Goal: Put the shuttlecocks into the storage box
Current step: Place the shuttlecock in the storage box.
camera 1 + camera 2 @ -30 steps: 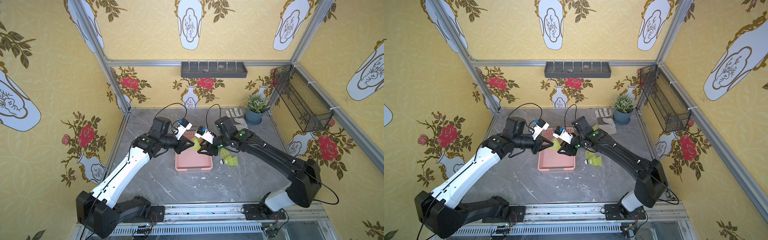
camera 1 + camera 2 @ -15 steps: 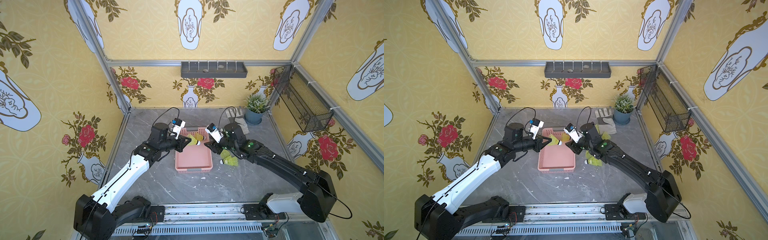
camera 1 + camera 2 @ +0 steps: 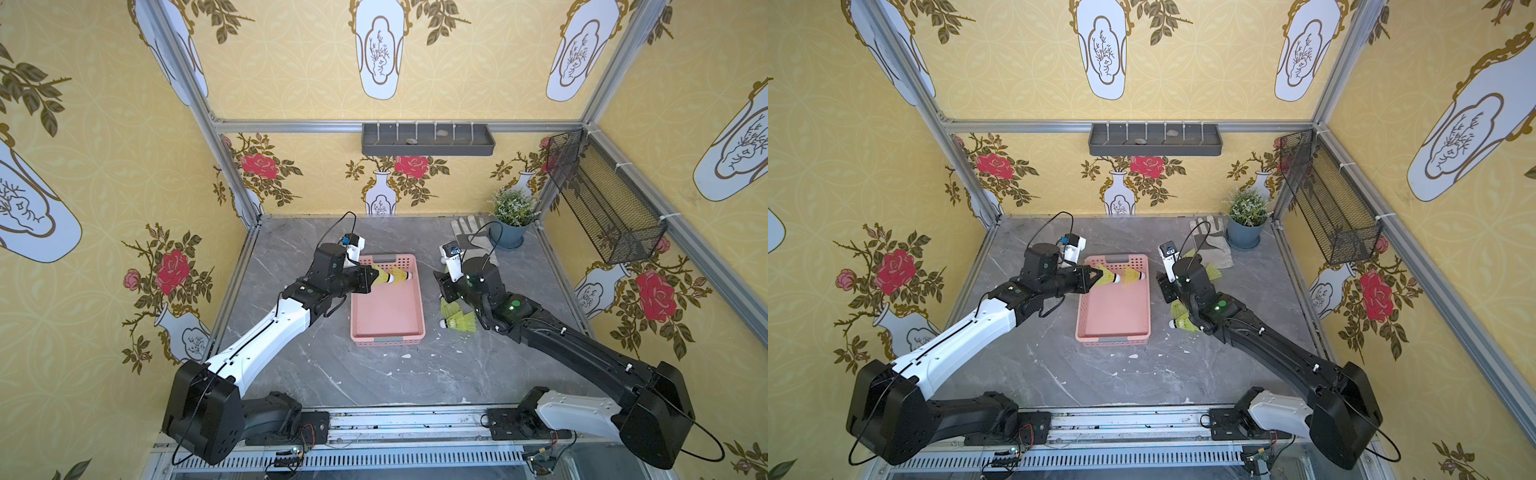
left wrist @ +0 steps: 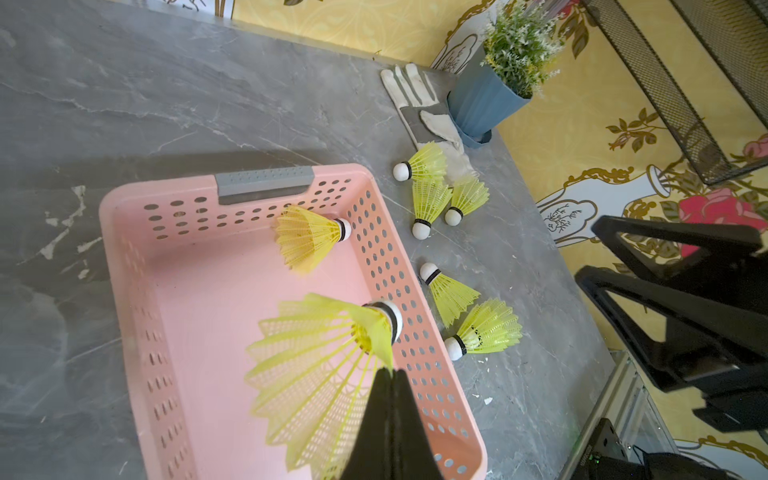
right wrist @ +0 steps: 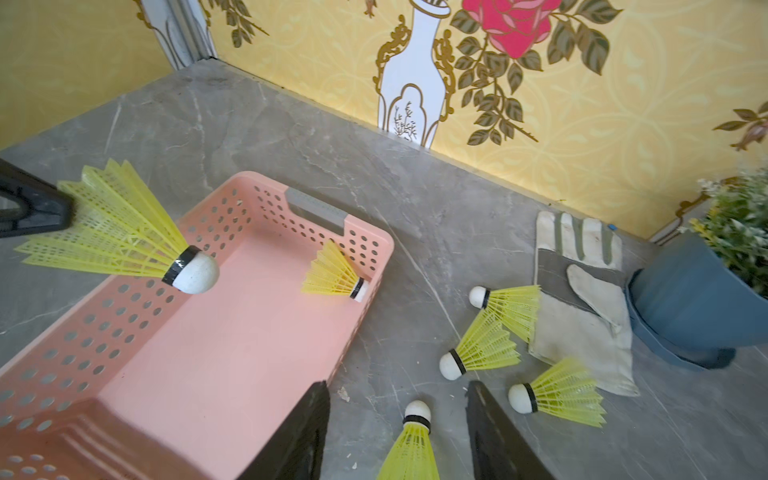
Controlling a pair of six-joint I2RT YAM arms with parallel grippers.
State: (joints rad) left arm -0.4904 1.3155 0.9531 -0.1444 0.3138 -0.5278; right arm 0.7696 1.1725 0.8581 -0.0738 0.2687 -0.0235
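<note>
Yellow shuttlecock (image 4: 316, 357) still pinched by L jaws over box (image 4: 133, 257); R jaws apart, empty, withdrawn.

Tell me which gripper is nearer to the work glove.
Right. The right gripper is open beside the pink box, on the same side as the glove; the left gripper holds a shuttlecock over the box's opposite edge.

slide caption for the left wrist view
Left gripper pinches a shuttlecock by its skirt above the pink storage box; another lies inside, five more on the table
</note>
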